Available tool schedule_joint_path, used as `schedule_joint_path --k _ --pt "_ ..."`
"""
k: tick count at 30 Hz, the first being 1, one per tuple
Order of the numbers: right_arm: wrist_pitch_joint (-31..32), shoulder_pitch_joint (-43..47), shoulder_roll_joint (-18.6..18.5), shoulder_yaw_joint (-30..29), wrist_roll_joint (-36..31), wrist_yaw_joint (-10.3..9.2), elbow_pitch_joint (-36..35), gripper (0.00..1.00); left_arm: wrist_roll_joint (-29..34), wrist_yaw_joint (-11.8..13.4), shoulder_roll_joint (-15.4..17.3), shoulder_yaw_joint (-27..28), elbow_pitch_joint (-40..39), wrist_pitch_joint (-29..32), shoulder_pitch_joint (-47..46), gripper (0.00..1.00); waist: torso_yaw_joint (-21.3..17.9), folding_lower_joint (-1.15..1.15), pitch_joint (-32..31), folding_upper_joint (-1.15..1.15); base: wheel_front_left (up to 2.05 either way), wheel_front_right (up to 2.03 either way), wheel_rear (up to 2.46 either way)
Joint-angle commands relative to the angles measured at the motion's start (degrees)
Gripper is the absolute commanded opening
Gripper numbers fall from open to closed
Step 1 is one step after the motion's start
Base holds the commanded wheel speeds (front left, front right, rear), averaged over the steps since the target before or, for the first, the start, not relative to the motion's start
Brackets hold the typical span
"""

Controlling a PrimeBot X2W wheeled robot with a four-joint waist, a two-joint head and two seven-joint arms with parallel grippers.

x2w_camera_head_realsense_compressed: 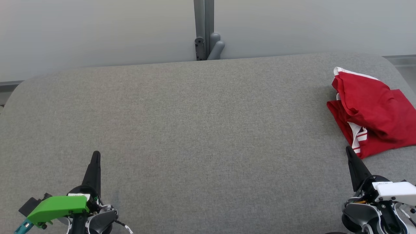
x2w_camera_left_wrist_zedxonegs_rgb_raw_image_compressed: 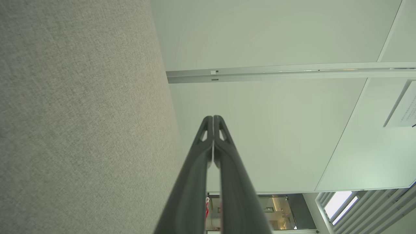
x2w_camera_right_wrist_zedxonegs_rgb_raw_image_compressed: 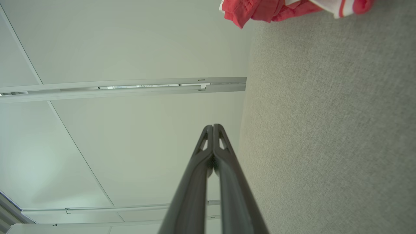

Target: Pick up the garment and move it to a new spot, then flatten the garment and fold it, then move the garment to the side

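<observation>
Left gripper (x2w_camera_head_realsense_compressed: 96, 155) — jaws pressed together, empty, over grey padded table (x2w_camera_head_realsense_compressed: 208, 123). Right gripper (x2w_camera_head_realsense_compressed: 348, 150) — likewise clenched, empty. Red garment (x2w_camera_head_realsense_compressed: 370, 113): loosely folded, table's right edge, just beside right gripper's tip.

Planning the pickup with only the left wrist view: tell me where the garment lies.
Observer: That view alone can't tell; in the head view the garment lies bunched at the right end of the surface, ahead of the right gripper.
Operator: Report that gripper's state.
Observer: Shut, holding nothing.
Operator: Place the left gripper for me.
Observer: The left gripper is over the surface's left part, far from the garment.
</observation>
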Motion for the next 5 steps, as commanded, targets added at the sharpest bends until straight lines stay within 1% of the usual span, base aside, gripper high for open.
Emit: schedule_joint_path --k 1,5 --pt "0.04 -0.54 -0.03 -0.07 0.47 0.02 0.11 0.0 0.21 -0.21 0.16 0.17 -0.21 0.12 -0.63 0.0 0.0 0.0 0.0 0.0 0.0 0.0 0.0" --pt "0.04 -0.54 -0.03 -0.07 0.47 0.02 0.11 0.0 0.21 -0.21 0.15 0.16 -0.21 0.12 -0.64 0.0 0.0 0.0 0.0 0.0 0.0 0.0 0.0"
